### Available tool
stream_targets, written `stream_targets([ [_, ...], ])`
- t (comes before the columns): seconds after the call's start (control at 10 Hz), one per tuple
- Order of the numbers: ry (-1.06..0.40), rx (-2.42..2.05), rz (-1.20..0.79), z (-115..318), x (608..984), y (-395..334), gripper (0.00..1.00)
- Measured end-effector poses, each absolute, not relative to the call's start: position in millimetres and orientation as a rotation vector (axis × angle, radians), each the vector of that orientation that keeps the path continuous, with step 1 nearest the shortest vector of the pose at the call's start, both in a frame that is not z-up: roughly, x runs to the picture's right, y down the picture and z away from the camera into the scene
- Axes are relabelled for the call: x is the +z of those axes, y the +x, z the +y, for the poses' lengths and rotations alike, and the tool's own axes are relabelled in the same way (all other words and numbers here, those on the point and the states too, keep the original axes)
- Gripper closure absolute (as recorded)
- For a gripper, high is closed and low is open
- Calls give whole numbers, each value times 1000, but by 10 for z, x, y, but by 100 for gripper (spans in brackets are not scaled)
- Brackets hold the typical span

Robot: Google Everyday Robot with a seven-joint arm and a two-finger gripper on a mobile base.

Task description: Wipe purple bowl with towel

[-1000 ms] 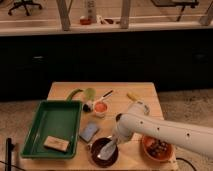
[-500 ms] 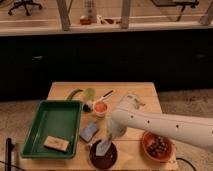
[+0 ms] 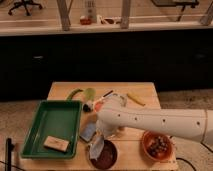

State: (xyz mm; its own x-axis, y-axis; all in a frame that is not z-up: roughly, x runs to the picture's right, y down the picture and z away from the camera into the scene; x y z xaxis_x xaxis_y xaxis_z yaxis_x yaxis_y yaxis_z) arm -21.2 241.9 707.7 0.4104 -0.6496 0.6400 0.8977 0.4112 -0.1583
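The purple bowl (image 3: 105, 156) is dark and sits at the table's front edge, left of centre. My gripper (image 3: 101, 136) at the end of the white arm (image 3: 150, 122) hangs just above the bowl's left rim. It is shut on the pale grey towel (image 3: 96, 146), which dangles down onto the bowl's left side. The arm hides most of the fingers.
A green tray (image 3: 50, 122) with a tan sponge (image 3: 56, 144) fills the table's left. A blue item (image 3: 88, 132) lies beside the tray. An orange bowl (image 3: 157, 145) with dark contents stands at the front right. Green produce (image 3: 82, 93), a yellow item (image 3: 135, 99) and small items lie at the back.
The arm has moved a little left and its forearm still stretches across the table's middle. The towel has moved from the bowl's middle to its left side.
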Motion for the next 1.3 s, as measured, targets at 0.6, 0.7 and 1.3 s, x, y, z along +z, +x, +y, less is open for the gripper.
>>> stream_targets([
  [0.6, -604, -1156, -581, 2806, 6713, -161, 100],
  [0.7, -613, -1145, -576, 2824, 6683, -41, 100],
  [1.3, -619, -1073, -479, 2585, 6772, 455, 100],
])
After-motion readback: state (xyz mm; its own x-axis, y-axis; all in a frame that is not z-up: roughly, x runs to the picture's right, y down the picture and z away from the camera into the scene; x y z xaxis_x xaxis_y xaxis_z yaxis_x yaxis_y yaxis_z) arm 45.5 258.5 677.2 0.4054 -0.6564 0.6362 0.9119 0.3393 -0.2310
